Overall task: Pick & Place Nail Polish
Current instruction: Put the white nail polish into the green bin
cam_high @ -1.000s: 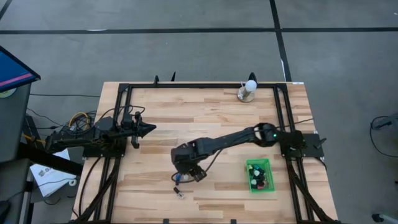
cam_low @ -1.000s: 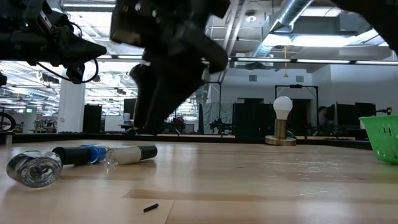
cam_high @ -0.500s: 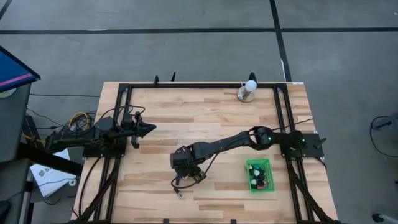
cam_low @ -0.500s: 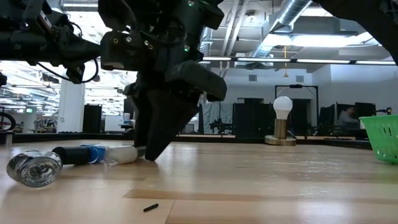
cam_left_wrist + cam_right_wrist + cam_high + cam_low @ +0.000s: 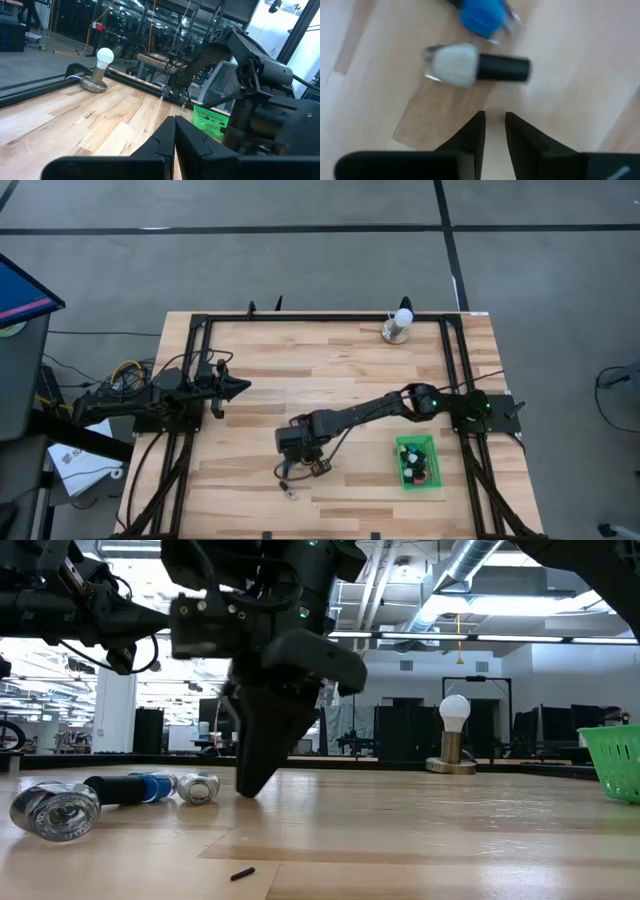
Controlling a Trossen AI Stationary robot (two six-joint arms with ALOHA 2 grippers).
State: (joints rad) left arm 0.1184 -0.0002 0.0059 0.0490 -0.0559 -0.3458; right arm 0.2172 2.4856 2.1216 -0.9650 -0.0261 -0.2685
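The right gripper point(image 5: 493, 131) hangs low over the table point(image 5: 330, 370), its jaws nearly closed with only a thin gap, holding nothing. A white nail polish bottle point(image 5: 475, 68) lies on its side just beyond the fingertips, with a blue bottle point(image 5: 482, 17) just past it. The jaws should open wider and straddle the white bottle's body before closing. Bare wood lies all around. The left gripper point(image 5: 174, 145) waits well apart, pressed shut and empty.
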